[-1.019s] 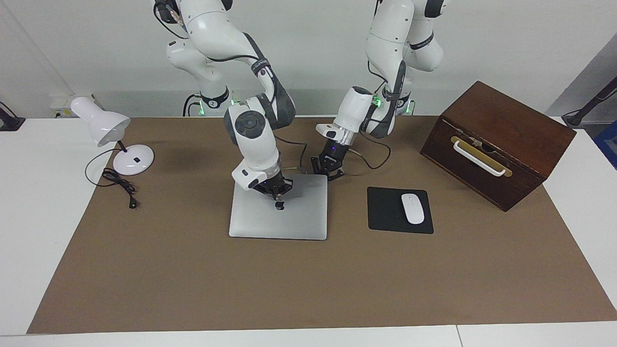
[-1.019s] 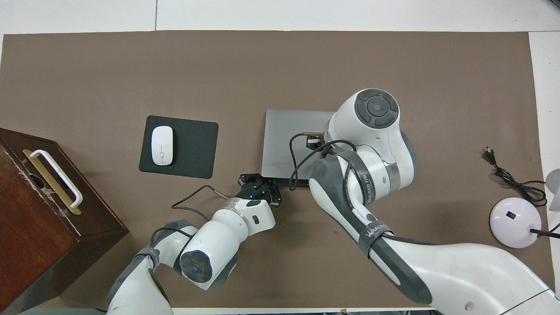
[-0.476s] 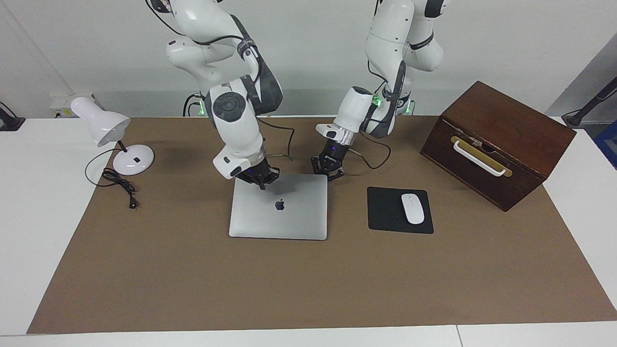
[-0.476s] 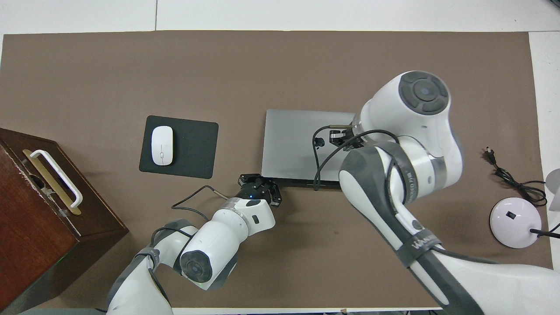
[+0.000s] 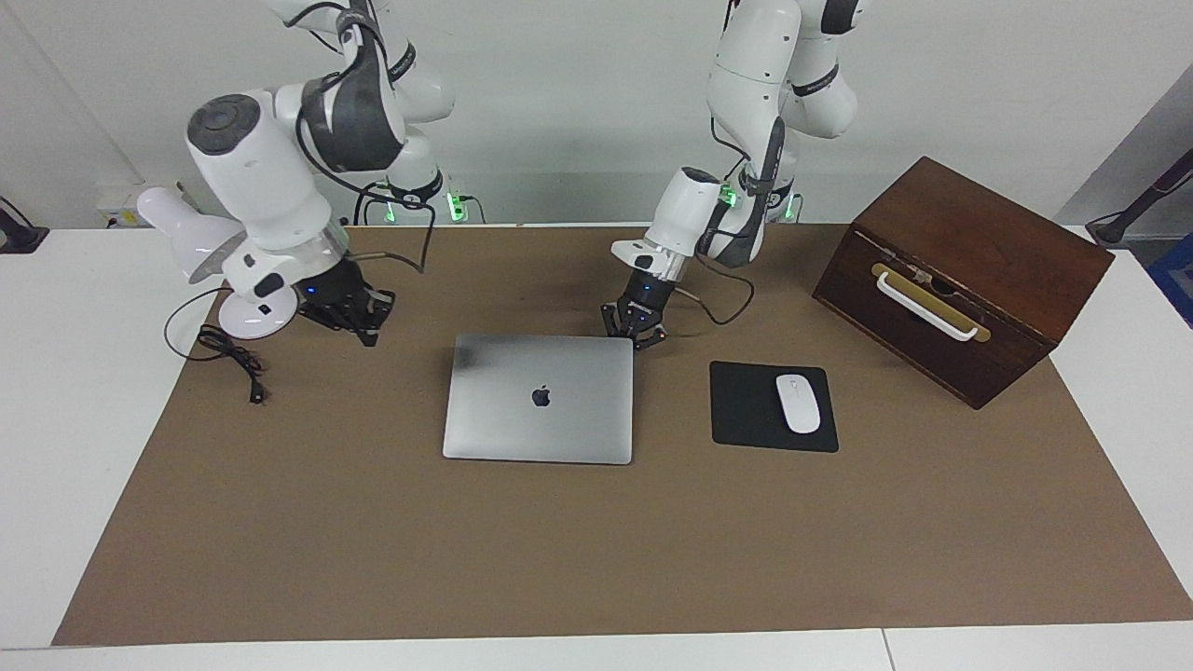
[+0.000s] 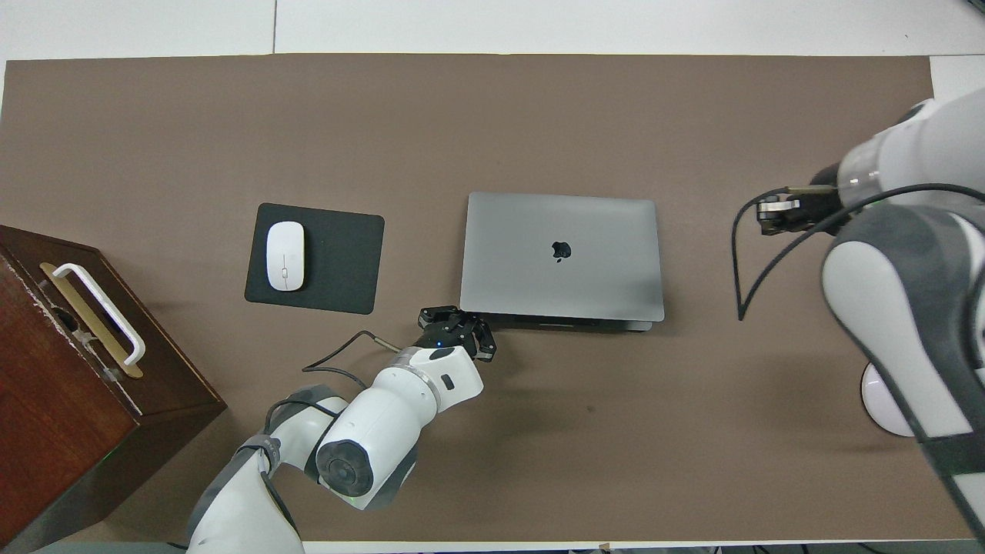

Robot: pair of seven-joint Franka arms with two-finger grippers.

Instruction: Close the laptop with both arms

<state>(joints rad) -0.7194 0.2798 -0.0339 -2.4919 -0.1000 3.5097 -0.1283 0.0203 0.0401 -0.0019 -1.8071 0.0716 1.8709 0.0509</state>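
The tabletop [image 5: 56, 391] carries a brown mat [image 5: 596, 559] across nearly its whole width. A dark wooden box [image 5: 960, 270] with a white handle stands at the left arm's end, turned at an angle.

The right arm [image 5: 270, 177] is swung out toward its own end of the tabletop, and the right gripper [image 5: 359, 321] hangs high over the mat beside the lamp's base, well apart from the laptop, fingers closed on nothing. The left arm [image 5: 755, 84] bends down to the laptop's corner nearest the robots — the left gripper [image 5: 637, 333] sits just at that corner, fingers closed, holding nothing; whether it touches the lid cannot be told.

The laptop [image 5: 541, 399] lies shut and flat in the middle of the mat, logo up.

A white lamp [image 5: 210, 252] stands at the right arm's end, its black cord [image 5: 233, 359] trailing onto the mat. A black mouse pad [image 5: 760, 410] lies between laptop and box — the white mouse [image 5: 798, 403] rests on it.
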